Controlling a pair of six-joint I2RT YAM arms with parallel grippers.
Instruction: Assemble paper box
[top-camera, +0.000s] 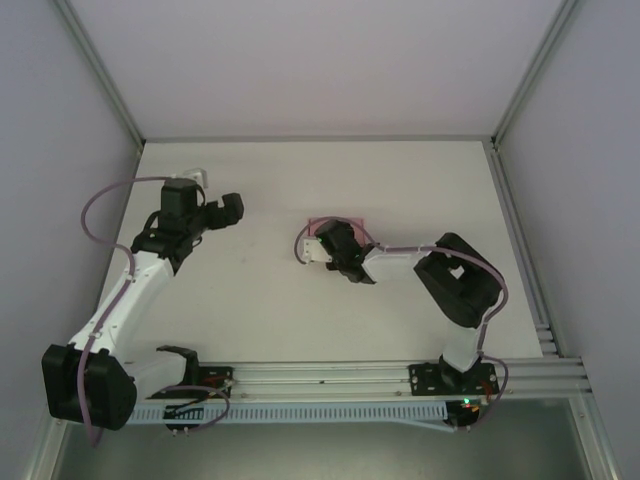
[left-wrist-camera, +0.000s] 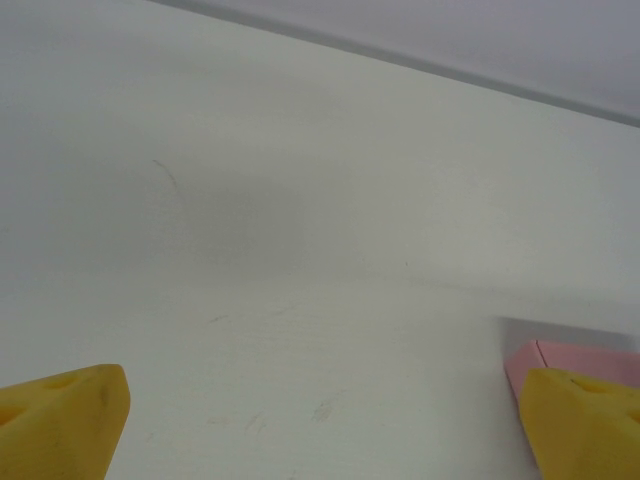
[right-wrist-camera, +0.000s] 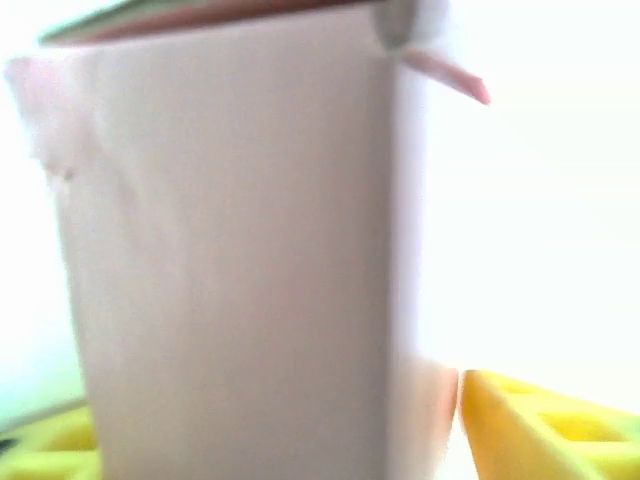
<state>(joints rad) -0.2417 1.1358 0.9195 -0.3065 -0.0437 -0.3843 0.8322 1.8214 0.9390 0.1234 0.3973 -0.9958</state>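
Over the white table (top-camera: 300, 180), the left gripper (left-wrist-camera: 322, 415) hung with fingers (left-wrist-camera: 60, 420) spread wide, while the right gripper (top-camera: 338, 250) was opening around the paper box (right-wrist-camera: 240, 260) (blurred, very close).

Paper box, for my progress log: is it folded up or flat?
Folded up: the paper box shows upright walls meeting at a corner.

The paper box (right-wrist-camera: 240, 250) is thin pink card, matt and smooth, with faint creases at the upper left. The tabletop (left-wrist-camera: 300, 250) is matt white with light scuffs. The left claw (left-wrist-camera: 325, 400) has fingers (left-wrist-camera: 60, 425) of matt yellow plastic.
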